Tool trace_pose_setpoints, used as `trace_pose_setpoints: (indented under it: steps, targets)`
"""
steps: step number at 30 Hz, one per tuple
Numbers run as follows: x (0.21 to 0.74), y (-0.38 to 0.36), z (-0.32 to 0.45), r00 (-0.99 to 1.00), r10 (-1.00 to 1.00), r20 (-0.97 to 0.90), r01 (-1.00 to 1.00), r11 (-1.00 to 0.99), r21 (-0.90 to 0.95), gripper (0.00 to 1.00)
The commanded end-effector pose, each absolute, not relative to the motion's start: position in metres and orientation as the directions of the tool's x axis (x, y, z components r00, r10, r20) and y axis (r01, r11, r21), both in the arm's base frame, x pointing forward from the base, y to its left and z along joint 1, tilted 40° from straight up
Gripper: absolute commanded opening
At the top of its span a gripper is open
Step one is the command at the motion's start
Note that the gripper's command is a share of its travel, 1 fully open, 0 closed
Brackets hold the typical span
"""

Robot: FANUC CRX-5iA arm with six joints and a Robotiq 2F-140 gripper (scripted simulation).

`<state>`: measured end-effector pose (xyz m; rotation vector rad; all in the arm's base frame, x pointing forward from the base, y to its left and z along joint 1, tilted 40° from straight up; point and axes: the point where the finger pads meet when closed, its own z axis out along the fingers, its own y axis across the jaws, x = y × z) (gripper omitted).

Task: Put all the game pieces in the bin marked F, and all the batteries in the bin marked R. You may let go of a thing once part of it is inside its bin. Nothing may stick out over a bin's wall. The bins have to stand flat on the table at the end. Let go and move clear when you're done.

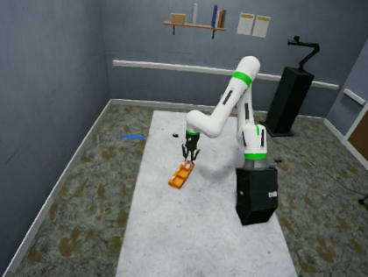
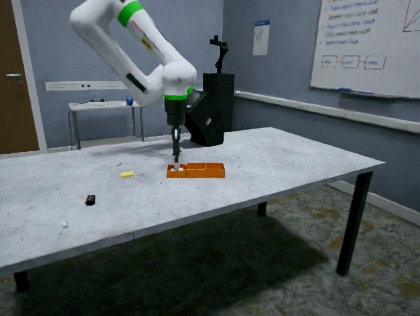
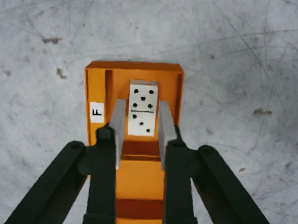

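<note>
An orange bin row lies on the table, and it also shows in the exterior view. In the wrist view its end compartment carries an F label. A white domino with black dots lies in that compartment. My gripper points straight down over it, with a finger on each side of the domino. The fingers stand slightly apart and are loose on it. A yellow piece, a small black piece and a tiny white piece lie on the table to the left.
The arm's black base stands at the table's right side. A small dark object lies on the table beyond the bin. The other compartments' labels are hidden by the fingers.
</note>
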<state>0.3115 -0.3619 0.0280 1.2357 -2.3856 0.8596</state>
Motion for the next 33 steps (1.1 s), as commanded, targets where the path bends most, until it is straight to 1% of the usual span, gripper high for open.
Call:
trace_pose_setpoints:
  steps: [1,29,30,33]
  targets:
    - [0.312,-0.359,0.031,-0.575,-0.626,0.527,-0.818,0.445,-0.364,0.27]
    - [0.312,-0.34,0.054,-0.575,-0.626,0.527,-0.818,0.445,-0.364,0.27]
    - [0.312,-0.346,0.059,-0.615,-0.603,0.508,-0.788,0.476,-0.39,0.33]
    - [0.315,-0.365,0.076,-0.722,-0.528,0.446,-0.691,0.558,-0.459,0.33]
